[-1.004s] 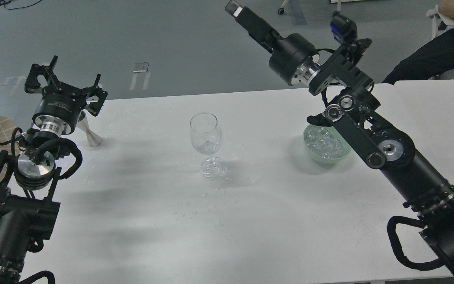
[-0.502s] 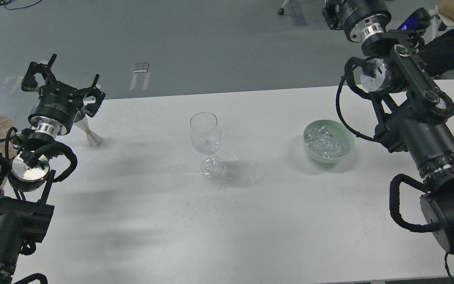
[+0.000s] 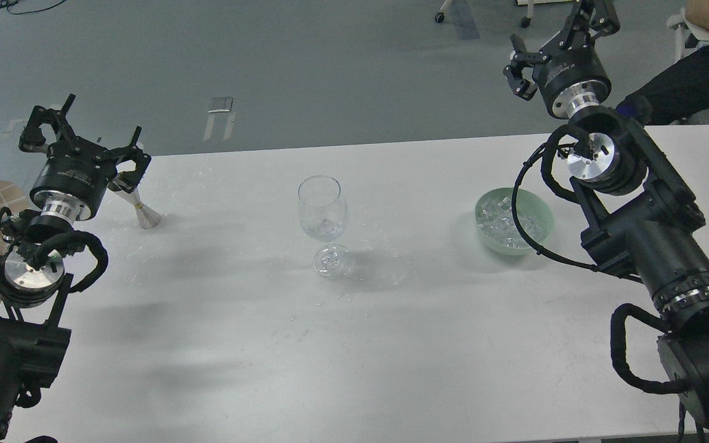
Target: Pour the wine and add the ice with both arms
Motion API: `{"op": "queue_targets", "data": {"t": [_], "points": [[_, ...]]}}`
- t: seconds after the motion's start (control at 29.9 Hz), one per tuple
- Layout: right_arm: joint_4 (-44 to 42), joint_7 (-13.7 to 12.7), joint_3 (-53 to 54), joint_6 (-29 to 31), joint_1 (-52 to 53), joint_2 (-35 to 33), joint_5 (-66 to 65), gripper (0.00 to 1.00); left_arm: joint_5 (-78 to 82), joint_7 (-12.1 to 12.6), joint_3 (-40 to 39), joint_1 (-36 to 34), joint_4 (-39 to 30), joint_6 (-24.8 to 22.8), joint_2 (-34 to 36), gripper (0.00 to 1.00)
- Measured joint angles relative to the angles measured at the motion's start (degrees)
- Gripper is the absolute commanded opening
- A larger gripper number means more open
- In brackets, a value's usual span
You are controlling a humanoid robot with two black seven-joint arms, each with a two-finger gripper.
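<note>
Grey floor lies behind a white desk that carries all the things. One wine glass stands upright near the middle of the desk, and I take it as the landmark. It looks empty. To the right of the glass, well apart from it, sits a pale green bowl with the ice inside, many small clear cubes. To the left of the glass, also well apart, a small silver cone-shaped cup stands on the desk. The left pincer hangs above this cup with its fingers spread wide and holds nothing. The right pincer is raised beyond the bowl, far right of the glass, fingers wide apart and empty.
</note>
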Motion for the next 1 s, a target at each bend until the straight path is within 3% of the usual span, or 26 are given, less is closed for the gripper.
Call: {"op": "queue_targets", "data": {"t": [0.3, 0.54, 0.77, 1.0], "points": [[-2.9, 0.4, -0.4, 0.1, 1.0, 0.0, -0.2, 1.0, 9.3, 0.0, 0.7, -5.9, 1.9, 3.6, -1.2, 0.98], [-11.8, 1.0, -2.7, 0.2, 8.7, 0.0, -0.2, 1.0, 9.5, -0.1, 5.7, -13.3, 10.9, 4.0, -1.9, 0.98], [-12.1, 2.7, -5.4, 1.7, 9.6, 0.0, 0.0, 1.0, 9.5, -0.1, 6.5, -19.0, 17.4, 3.7, -4.5, 0.98], [-11.9, 3.2, -5.0, 2.3, 9.7, 0.0, 0.0, 1.0, 9.8, -0.1, 6.5, -21.5, 19.2, 3.6, -6.5, 0.98]]}}
